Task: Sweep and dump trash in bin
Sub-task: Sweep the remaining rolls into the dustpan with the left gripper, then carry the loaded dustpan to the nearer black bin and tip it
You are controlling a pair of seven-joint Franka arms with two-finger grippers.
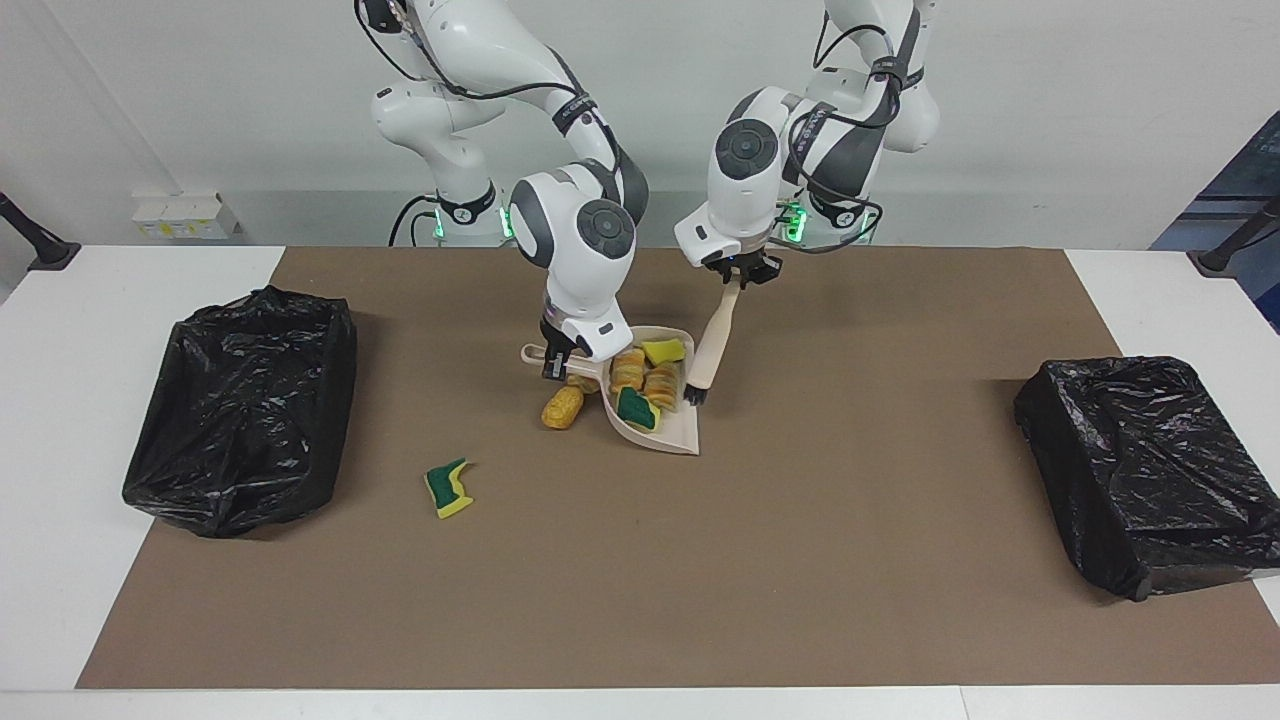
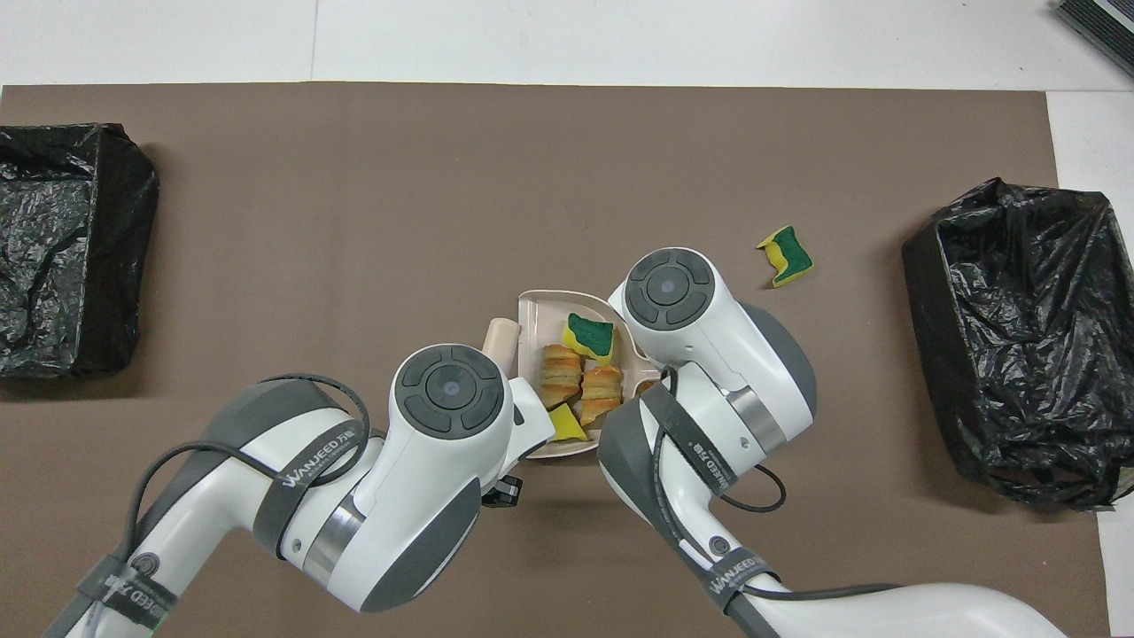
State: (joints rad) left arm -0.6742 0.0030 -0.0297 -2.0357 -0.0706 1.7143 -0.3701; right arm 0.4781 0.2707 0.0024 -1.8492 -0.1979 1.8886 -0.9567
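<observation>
The dustpan [image 1: 655,415] sat near the middle of the brown mat [image 1: 700,560], and it serves here as the landmark. The right gripper [image 1: 558,362] was clamped on the dustpan's handle, at the side toward the right arm's end of the table. The left gripper [image 1: 738,275] was closed on the top of the brush [image 1: 709,345], which hung almost upright with its dark bristles at the dustpan's edge toward the left arm's end of the table.

Four scraps lay inside the dustpan: two pastry lumps [image 2: 580,383], a green-backed sponge piece [image 2: 591,336] near one side wall, and a yellow sponge piece [image 2: 563,424] near the other. One pastry lump [image 1: 562,407] lay on the mat just beside the dustpan, under its handle. Another sponge piece [image 1: 449,488] lay well apart from the dustpan, toward the open black bin [image 1: 240,405]. A second bagged bin [image 1: 1140,465] stood at the other end of the mat.

To finish sweeping well, the brush would probably need to come round the dustpan's mouth and push the nearby lump in, with the mouth turned to face it. The dustpan's lip should stay flat on the mat so scraps ride in rather than slip under. Strokes should be short and low, since the loaded pieces could be knocked back out.
</observation>
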